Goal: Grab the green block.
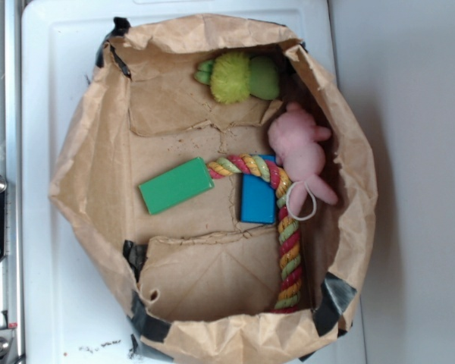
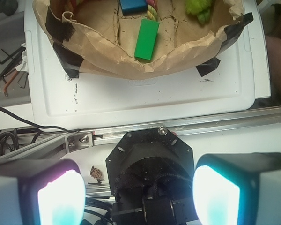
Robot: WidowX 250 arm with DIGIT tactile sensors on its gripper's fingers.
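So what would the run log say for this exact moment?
stage: not yet reached | gripper: open, holding nothing, outside paper bag | green block: flat on bag floor, untouched, beside rope

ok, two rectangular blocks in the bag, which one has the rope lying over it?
The blue block: the rope toy crosses its top end. The green block lies flat, fully uncovered, just left of the rope's end.

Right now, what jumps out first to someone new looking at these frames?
The crumpled brown paper bag, taped down on a white tray, fills the exterior view. Inside, the green block lies flat left of centre, with a blue block tucked under a multicoloured rope toy and a pink plush beside it. The gripper is open, well outside the bag.
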